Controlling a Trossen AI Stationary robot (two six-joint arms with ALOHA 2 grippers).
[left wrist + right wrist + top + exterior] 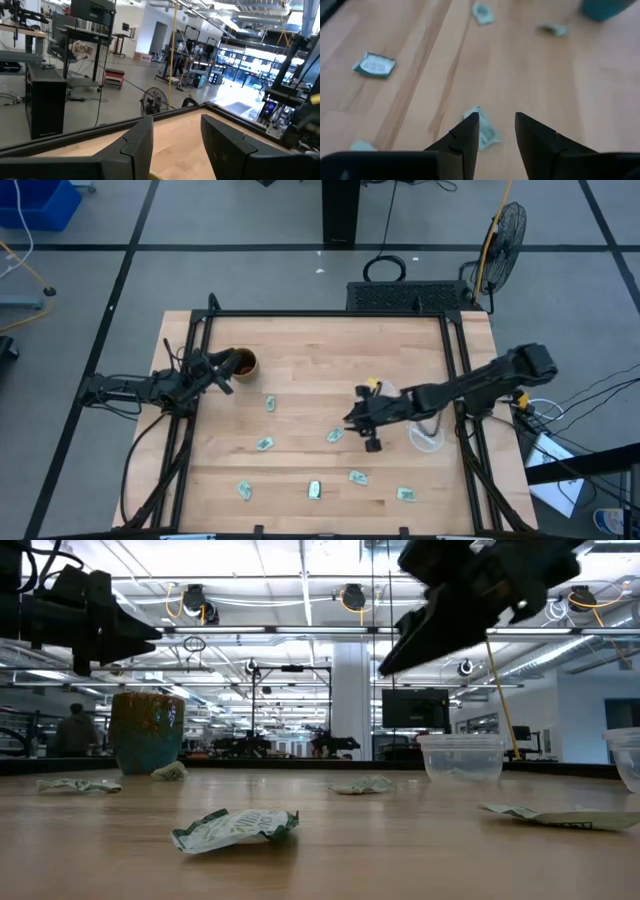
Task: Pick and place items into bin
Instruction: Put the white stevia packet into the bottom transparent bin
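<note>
Packets (pixel 335 436), print too small to read

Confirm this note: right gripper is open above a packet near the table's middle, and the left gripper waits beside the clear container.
One error: the left gripper waits beside the brown mug, as the high view shows. The clear container sits by the right arm. The right gripper is indeed open above a packet.

Packets (pixel 314 490) lie scattered across the table (pixel 320 350), mug (pixel 241 364) far left, clear container (pixel 427 436) right
</note>
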